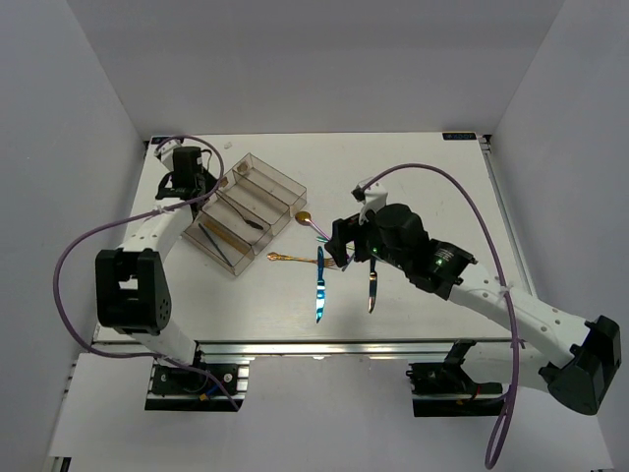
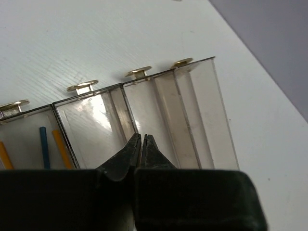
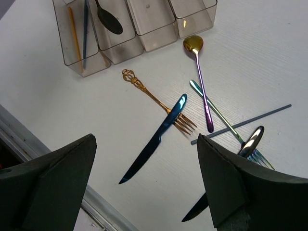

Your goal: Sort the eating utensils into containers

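Left pincer (image 2: 142, 139): tips pressed together, holding nothing, poised near the edge of the clear organiser tray (image 2: 211, 91).

Tray compartments, left to right in the right wrist view:
- orange chopstick (image 3: 73, 33) and blue chopstick (image 3: 85, 26)
- black spoon (image 3: 109, 20)
- nothing seen in the third and fourth

Loose on the tabletop (image 1: 442, 177), right of the tray: ornate gold fork (image 3: 149, 94), blue knife (image 3: 154, 139) crossing its tines, gold-bowled purple spoon (image 3: 202, 82), thin grey chopstick (image 3: 250, 119), dark knife (image 3: 253, 138) partly hidden.

Right pincer (image 1: 341, 239): spread wide, empty, above that scatter.

Judgement: the pieces look light, stiff, polished and slick, and they lie flat. Pinch across mid-handle, near the balance point. The blue knife wants lifting before the fork.
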Controlling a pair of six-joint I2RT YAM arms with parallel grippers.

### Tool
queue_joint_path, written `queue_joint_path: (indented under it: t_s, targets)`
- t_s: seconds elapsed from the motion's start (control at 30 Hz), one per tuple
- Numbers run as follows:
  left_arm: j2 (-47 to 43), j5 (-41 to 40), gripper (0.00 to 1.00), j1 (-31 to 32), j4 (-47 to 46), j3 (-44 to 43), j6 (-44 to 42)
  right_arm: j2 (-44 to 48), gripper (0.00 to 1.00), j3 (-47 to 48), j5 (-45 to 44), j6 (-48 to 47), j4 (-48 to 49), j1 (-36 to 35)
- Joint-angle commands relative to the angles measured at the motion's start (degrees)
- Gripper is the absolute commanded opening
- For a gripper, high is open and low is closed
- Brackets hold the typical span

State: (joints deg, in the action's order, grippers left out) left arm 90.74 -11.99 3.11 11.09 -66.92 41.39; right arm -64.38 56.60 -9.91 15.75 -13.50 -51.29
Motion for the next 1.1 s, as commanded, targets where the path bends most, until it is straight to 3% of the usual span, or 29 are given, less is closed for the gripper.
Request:
queue_joint_path:
  t_s: [0.0, 0.07, 0.13, 0.23, 0.33, 0.37, 0.47, 0.5, 0.8, 0.97, 1.07]
  targets:
    - [1.8, -2.78, 0.0, -0.13, -0.89, -2.52, -0.78, 2.85, 0.89, -1.31, -2.04, -1.59, 1.19, 0.57]
    - [2.86, -2.25, 0.1, -0.21, -1.77, -1.91, -0.34, 3.64, 0.89, -1.93, -2.3, -1.77, 1.19, 0.66]
    - [2.95, -1.99, 0.3, -0.21, -3.35, -0.33, 0.62, 4.44, 0.89, -2.54, -2.48, -2.04, 1.54, 0.75]
    - [2.78, -2.16, 0.44, -0.13, -4.14, 1.08, 1.76, 4.53, 0.89, -2.63, -2.74, -2.12, 1.37, 0.93]
    - [1.9, -2.16, 0.65, -0.13, -3.8, 1.96, 2.56, 4.26, 0.89, -2.81, -2.74, -2.21, 1.37, 1.01]
    - [0.94, -2.34, 0.76, -0.21, -3.62, 2.22, 2.73, 4.0, 0.9, -2.9, -2.83, -2.04, 1.37, 1.1]
    - [-0.99, -3.3, 0.85, -0.13, -1.43, 1.79, 3.26, 2.78, 0.89, -2.9, -3.27, -1.17, 1.11, 1.28]
    - [-2.83, -3.91, 0.96, -0.13, 0.14, 1.18, 3.09, 2.33, 0.89, -2.72, -3.88, -0.64, 0.76, 1.28]
    - [-17.07, -5.68, 0.98, -0.21, 8.68, -0.58, -1.21, -2.76, 0.89, -1.32, -7.13, 2.53, -1.0, 1.63]
    - [-26.03, -4.63, 0.98, -0.21, 14.83, 2.83, -7.27, -8.2, 0.89, 1.4, -20.02, 12.8, -7.58, 1.72]
    - [-30.25, -1.82, 0.98, -0.13, 17.55, 7.39, -10.97, -11.02, 0.88, 2.29, -23.22, 15.27, -9.88, 1.72]
